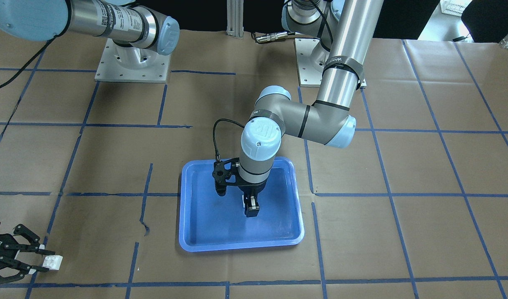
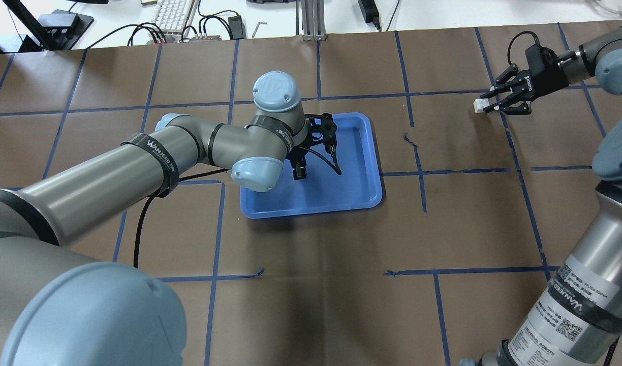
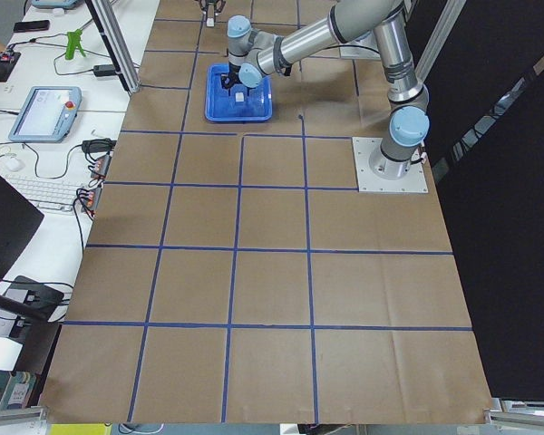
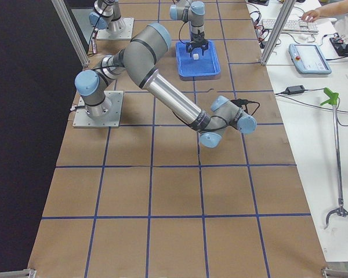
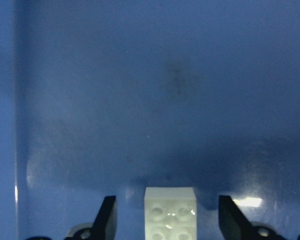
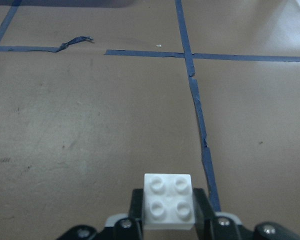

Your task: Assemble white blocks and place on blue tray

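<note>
White studded blocks (image 6: 168, 200), glossy blue tray (image 1: 212, 226), brown paper (image 1: 424, 241) gridded with blue tape (image 1: 403, 194).

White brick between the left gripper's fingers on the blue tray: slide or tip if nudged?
The small white square plastic brick looks rigid and light, so probably easy to shift. It sits flat, studs up, so tipping seems unlikely. The glossy blue plastic tray looks smooth; an off-centre touch from the open left gripper might slide it.

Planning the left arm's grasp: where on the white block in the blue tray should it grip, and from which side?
Likely best: pinch its two flat opposite side walls, coming straight down from above. The white block sits studs-up on the blue tray, and the left end effector brackets it, open.
</note>
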{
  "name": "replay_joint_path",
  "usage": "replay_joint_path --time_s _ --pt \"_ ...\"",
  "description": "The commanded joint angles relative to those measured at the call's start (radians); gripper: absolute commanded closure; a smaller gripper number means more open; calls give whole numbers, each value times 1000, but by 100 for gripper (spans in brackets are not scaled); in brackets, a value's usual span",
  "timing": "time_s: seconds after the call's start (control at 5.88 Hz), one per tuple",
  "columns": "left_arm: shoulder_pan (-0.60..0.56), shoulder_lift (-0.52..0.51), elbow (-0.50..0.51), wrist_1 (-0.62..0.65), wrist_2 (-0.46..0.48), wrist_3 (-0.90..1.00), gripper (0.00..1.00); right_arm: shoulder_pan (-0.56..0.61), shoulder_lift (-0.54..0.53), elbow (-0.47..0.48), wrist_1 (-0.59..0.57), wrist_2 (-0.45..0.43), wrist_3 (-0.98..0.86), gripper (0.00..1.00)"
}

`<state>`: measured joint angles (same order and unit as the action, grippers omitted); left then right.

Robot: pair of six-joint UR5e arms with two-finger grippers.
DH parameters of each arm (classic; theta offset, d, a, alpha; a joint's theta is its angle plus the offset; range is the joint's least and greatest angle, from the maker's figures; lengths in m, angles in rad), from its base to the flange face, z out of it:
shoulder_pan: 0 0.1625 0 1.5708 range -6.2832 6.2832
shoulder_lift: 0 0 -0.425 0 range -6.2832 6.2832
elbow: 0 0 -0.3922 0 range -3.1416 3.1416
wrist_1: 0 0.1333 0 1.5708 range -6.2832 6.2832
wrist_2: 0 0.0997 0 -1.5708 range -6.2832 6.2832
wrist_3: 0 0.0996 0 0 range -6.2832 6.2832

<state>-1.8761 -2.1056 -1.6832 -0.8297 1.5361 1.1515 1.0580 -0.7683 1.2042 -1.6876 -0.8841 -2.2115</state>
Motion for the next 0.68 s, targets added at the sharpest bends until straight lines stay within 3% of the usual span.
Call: replay_joint_path --time_s 0.0,0.17,0.51 --pt "6 138 43 -203 -4 -4 0 5 -98 0 125 -6 13 71" --pt "8 215 122 -405 -5 -13 0 16 -145 30 176 -6 6 70" --pt "23 345 250 -795 -1 -45 0 118 -257 156 174 8 9 70"
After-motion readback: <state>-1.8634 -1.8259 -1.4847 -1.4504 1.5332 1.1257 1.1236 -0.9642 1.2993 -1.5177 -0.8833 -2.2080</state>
